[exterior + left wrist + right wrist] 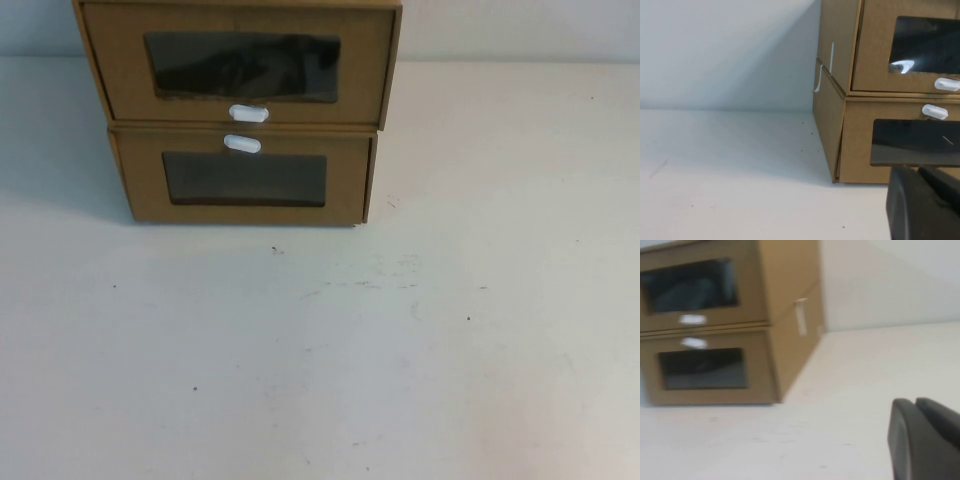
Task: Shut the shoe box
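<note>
High view: shoe box [240, 75] sits atop the similar box [245, 178], seemingly shut. Left tool [920, 205] and right tool [922, 437] hover before it; you cannot tell their openings. Confirm, then push.

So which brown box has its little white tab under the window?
The top box. Its white tab sits below its window; the bottom box has its tab above the window.

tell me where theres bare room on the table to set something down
The table is bare in front of the shoe box and lower box, and to their right. The stack crowds the far left. Left gripper and right gripper show only in wrist views, back from the boxes.
</note>
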Available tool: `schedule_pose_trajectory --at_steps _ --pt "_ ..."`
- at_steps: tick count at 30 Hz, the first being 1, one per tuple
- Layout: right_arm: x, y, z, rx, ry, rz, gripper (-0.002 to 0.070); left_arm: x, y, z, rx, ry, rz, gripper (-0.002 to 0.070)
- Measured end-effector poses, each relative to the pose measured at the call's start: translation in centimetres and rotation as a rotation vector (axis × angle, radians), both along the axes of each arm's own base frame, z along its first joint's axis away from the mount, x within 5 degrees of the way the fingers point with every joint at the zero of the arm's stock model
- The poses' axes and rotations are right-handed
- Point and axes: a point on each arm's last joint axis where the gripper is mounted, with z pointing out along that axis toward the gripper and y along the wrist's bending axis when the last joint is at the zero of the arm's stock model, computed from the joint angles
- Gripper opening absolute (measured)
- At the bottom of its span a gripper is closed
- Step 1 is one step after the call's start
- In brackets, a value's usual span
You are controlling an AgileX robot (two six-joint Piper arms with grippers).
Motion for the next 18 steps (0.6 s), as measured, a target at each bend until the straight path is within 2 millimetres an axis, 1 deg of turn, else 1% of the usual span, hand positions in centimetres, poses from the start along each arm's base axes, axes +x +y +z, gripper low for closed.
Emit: schedule_pose_trajectory --at_steps 4,7,18 --pt "-0.2 -1.1 -0.7 -0.024 0.058 -0.158 -0.0011 0.0 0.0 0.0 0.002 0.000 0.000 -0.0005" --pt "-0.7 -1.6 -1.3 -0.033 0.104 -0.230 -0.0011 0.0 0.0 0.0 0.002 0.000 0.000 -0.0005" --pt "-1.3 -1.6 -3.2 -0.106 0.290 -0.235 -0.0011 0.0 0.0 0.0 0.002 0.002 -0.003 -0.0005"
